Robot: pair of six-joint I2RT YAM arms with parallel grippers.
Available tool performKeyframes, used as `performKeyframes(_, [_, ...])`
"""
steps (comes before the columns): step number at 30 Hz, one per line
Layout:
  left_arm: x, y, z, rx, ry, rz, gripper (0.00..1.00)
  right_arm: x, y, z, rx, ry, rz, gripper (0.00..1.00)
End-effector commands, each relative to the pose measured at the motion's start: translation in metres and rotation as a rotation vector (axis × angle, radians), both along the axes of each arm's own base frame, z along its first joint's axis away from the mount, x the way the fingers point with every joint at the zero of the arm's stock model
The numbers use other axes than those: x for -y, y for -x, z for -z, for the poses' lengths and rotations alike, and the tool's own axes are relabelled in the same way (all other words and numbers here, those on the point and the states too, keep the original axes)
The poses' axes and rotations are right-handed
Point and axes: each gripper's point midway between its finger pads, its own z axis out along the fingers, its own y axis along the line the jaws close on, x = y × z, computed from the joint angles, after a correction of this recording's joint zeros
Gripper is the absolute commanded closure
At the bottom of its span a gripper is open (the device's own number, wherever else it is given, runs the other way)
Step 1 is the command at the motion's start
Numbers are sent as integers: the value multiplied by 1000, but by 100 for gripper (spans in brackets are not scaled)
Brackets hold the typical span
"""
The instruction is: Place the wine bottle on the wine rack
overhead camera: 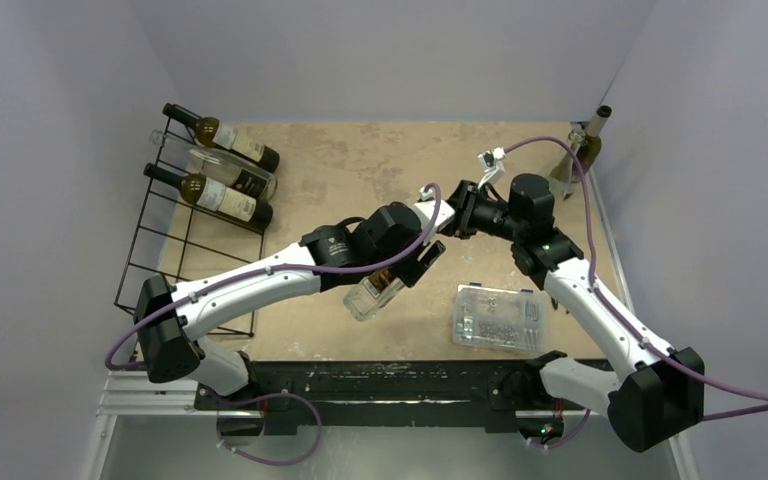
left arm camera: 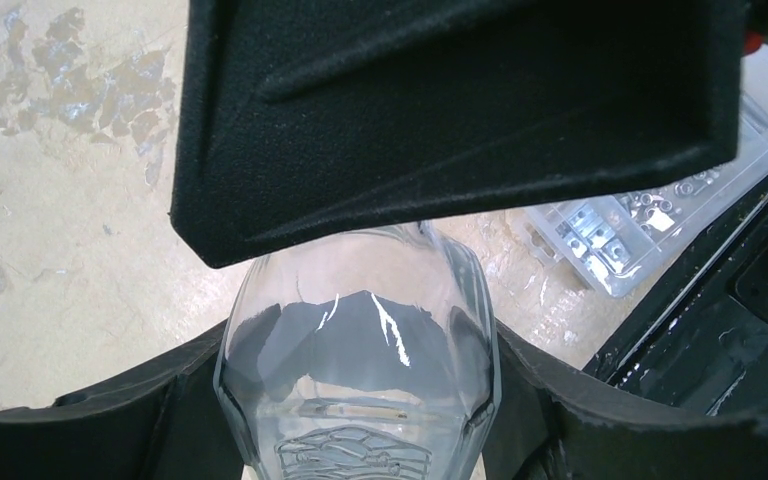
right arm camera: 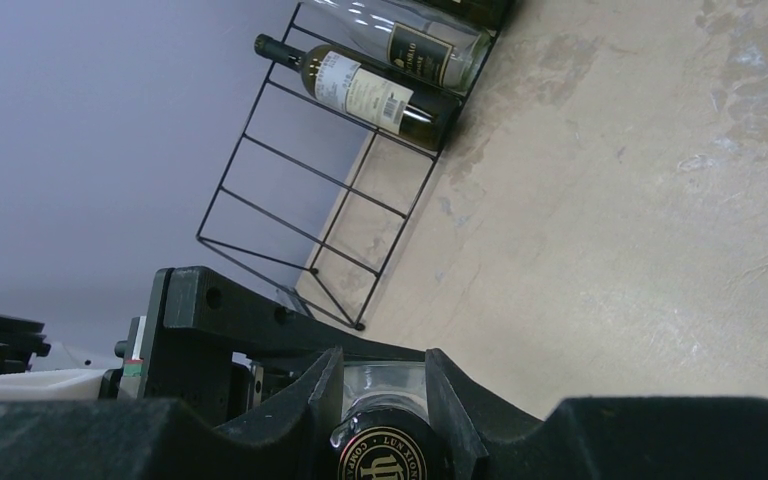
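Barely halfway: the wine bottle (overhead camera: 373, 297) hung over mid-table, well apart from the wine rack (overhead camera: 190, 262) and its three bottles (overhead camera: 222, 167), the right gripper (right arm camera: 385, 388) clamped on its neck, the left gripper (left arm camera: 360, 385) straddling its body, grip unclear, racking still to do.

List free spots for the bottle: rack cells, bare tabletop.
Wine rack: near cells, below the three racked bottles, are empty. Bare tabletop: far middle between rack and upright corner bottle. Crowded: centre, left hand and right hand around the clear bottle; parts box near right.
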Motion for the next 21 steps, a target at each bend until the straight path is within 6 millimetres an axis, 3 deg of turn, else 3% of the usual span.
performKeyframes(1, [10, 2, -34, 43, 103, 30, 99, -6, 5, -39, 82, -110, -24, 74])
performKeyframes(4, [8, 3, -37, 56, 124, 32, 100, -6, 4, -36, 81, -107, -16, 56])
performKeyframes(8, [6, 5, -40, 70, 148, 41, 100, -5, 3, -36, 79, -107, -9, 41])
performKeyframes(16, [2, 9, -43, 89, 182, 54, 100, -4, 3, -40, 83, -107, 0, 27])
performKeyframes(21, [-5, 8, -43, 106, 184, 34, 100, 3, 6, -55, 122, -111, 37, 17])
